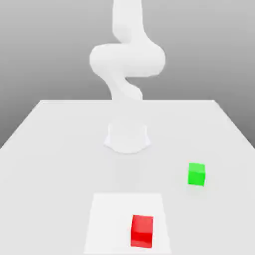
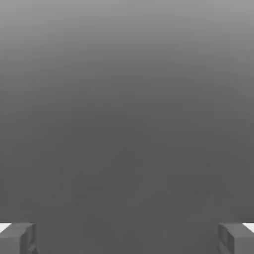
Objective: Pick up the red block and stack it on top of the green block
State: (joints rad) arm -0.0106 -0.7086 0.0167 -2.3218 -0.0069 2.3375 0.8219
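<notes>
One red block [image 1: 142, 231] sits on the one bright white square [image 1: 112, 219] on the pale table [image 1: 50, 164], near the exterior view's bottom edge. One green block [image 1: 196, 174] rests on the table farther back, toward the exterior view's right, well apart from the red one. The one white arm [image 1: 128, 60] stands behind both, and nothing visible lies between the blocks. In the hand view, the gripper [image 2: 127, 239] has its two fingers spread wide, seemingly with nothing between them, though the dark-grey backdrop is hard to read.
</notes>
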